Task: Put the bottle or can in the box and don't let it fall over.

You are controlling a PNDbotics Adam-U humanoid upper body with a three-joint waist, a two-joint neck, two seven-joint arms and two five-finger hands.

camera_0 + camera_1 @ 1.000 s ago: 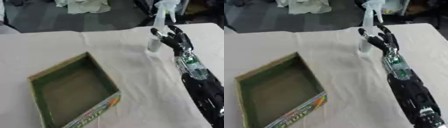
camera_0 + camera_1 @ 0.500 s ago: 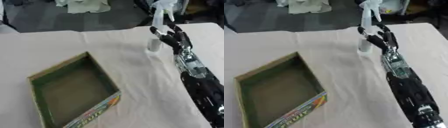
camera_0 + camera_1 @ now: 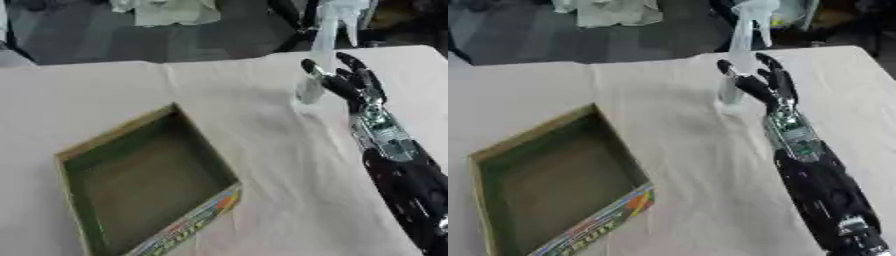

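My right hand (image 3: 350, 82), fingers spread wide and holding nothing yet, reaches a clear bottle (image 3: 310, 89) standing upright at the far side of the tabletop (image 3: 262, 165), well apart from the open box (image 3: 140, 180). I should wrap it low and evenly, then lift straight, lest it tip.

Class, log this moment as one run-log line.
phase: reaching | right hand: open, at clear bottle | bottle: upright on table | box: empty | left hand: unseen
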